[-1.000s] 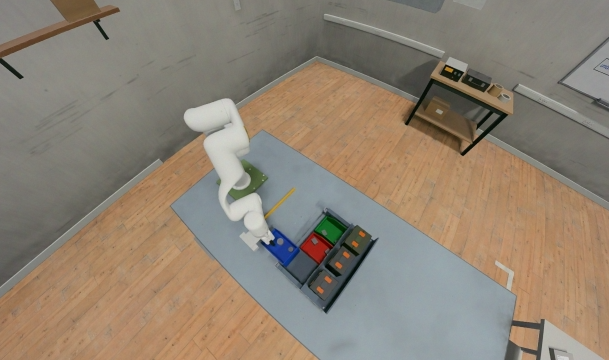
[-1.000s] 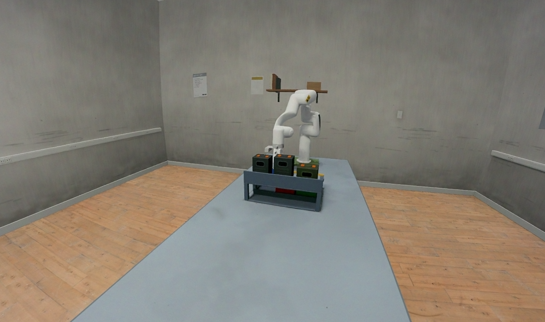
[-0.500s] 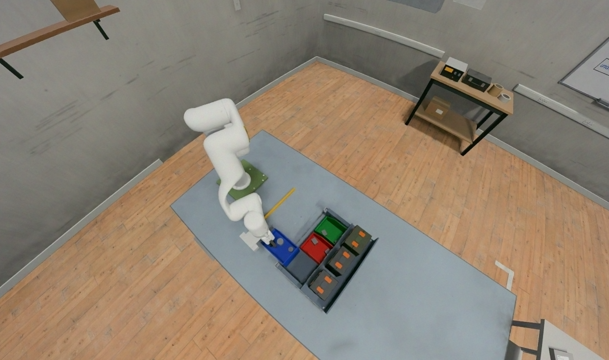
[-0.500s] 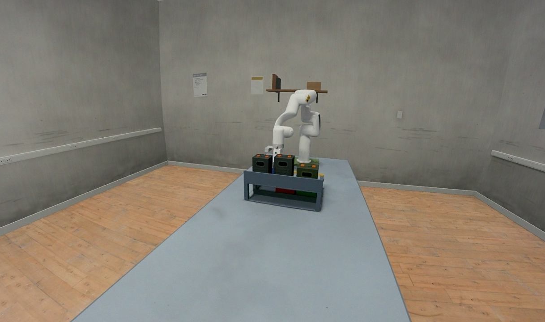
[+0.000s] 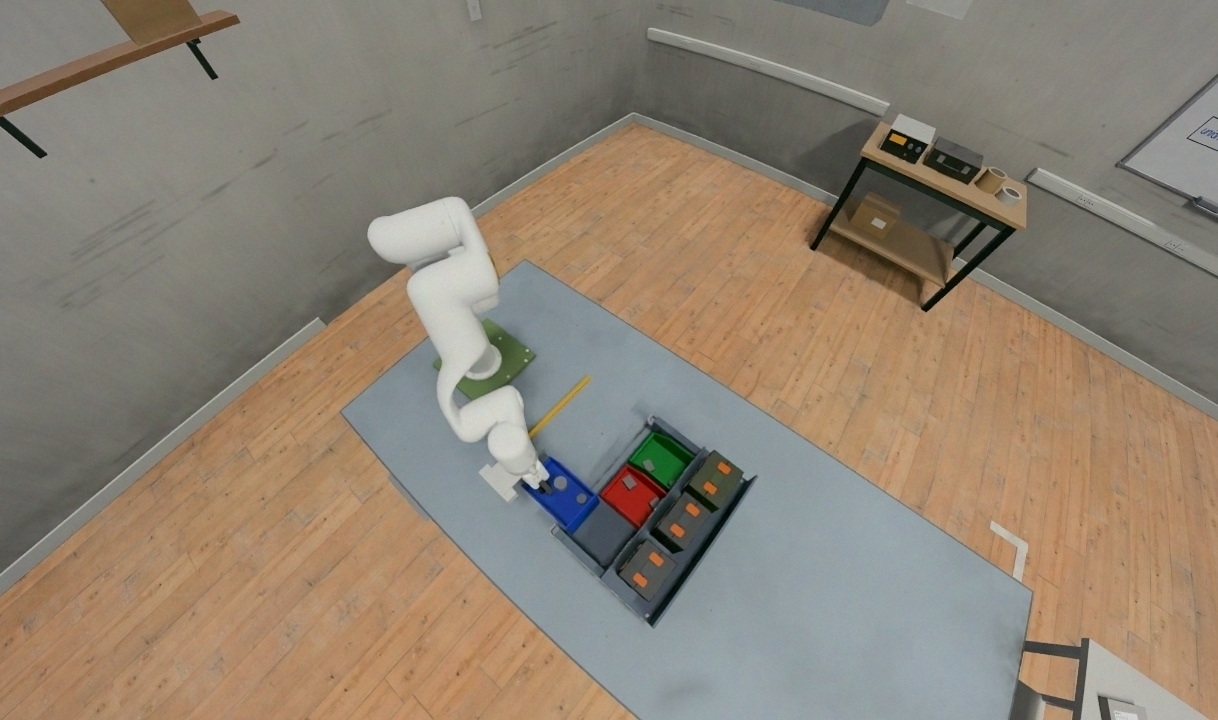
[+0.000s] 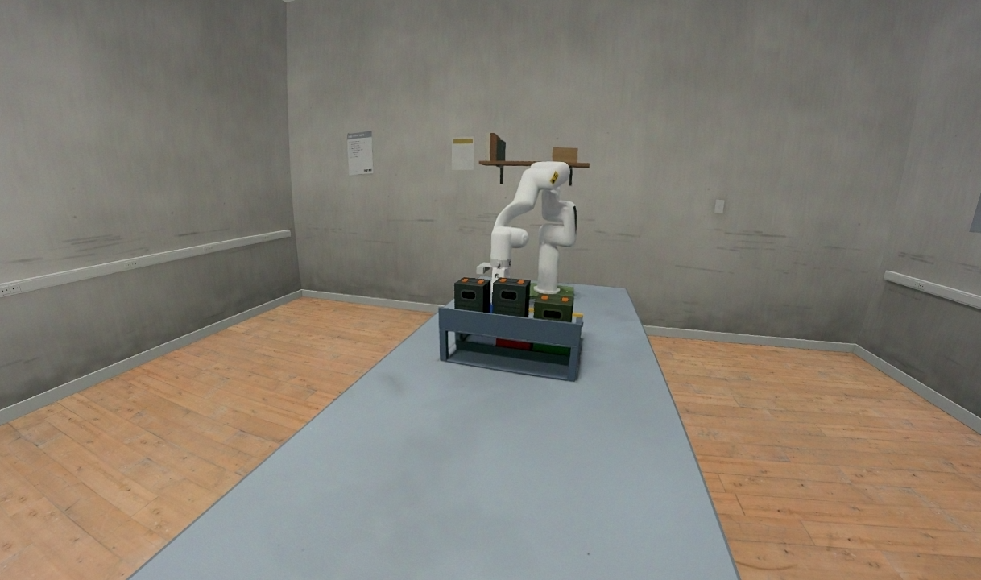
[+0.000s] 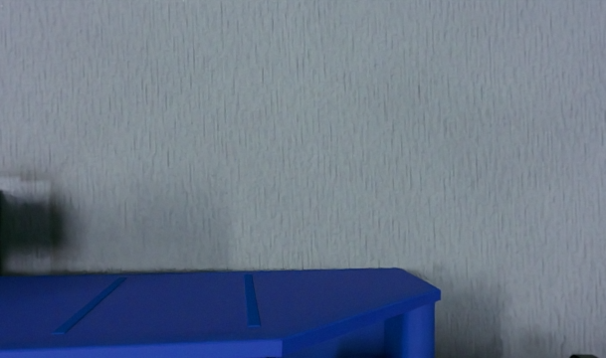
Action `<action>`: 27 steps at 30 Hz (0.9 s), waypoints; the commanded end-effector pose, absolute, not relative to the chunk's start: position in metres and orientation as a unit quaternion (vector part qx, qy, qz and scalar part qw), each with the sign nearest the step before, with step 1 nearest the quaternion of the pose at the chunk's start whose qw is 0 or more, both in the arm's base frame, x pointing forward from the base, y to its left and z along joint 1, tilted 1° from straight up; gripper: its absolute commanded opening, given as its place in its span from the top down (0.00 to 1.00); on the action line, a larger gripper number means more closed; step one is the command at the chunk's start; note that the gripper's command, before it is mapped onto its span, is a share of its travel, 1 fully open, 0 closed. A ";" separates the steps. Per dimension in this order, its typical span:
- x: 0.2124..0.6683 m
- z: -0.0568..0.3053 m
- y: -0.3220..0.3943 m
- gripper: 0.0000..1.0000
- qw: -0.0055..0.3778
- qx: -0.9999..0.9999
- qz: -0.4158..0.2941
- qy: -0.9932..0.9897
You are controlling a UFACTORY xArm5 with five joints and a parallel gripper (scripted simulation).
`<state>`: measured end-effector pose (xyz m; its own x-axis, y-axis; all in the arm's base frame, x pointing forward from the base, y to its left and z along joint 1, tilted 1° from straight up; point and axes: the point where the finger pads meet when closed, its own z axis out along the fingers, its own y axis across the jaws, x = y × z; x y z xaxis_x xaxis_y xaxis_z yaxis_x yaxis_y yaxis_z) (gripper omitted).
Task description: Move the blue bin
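The blue open bin (image 5: 561, 496) stands upright on the grey table top, just in front of the shelf (image 5: 653, 519), with two small grey parts inside. My gripper (image 5: 534, 481) is open, its fingers at the bin's near wall. In the wrist view the bin's blue outer wall (image 7: 208, 310) fills the bottom edge, with the table top behind it. The red bin (image 5: 632, 495) and the green bin (image 5: 660, 459) stand on the shelf's lower level, each with a part in it. In the exterior view my gripper (image 6: 491, 272) shows behind the shelf.
Three dark lidded boxes (image 5: 682, 522) with orange tabs stand on the shelf's upper level. An empty grey slot (image 5: 602, 531) lies beside the red bin. A yellow bar (image 5: 559, 405) lies near my green base plate (image 5: 486, 360). A side table (image 5: 931, 210) stands far off.
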<state>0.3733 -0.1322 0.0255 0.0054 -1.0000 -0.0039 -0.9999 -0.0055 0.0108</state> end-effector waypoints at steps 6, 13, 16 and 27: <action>0.375 0.027 -0.133 0.00 0.002 0.709 -0.004 -0.705; 0.375 0.027 -0.133 0.00 0.002 0.709 -0.004 -0.705; 0.375 0.027 -0.133 0.00 0.002 0.709 -0.004 -0.705; 0.375 0.051 -0.133 0.00 -0.002 0.709 -0.006 -0.705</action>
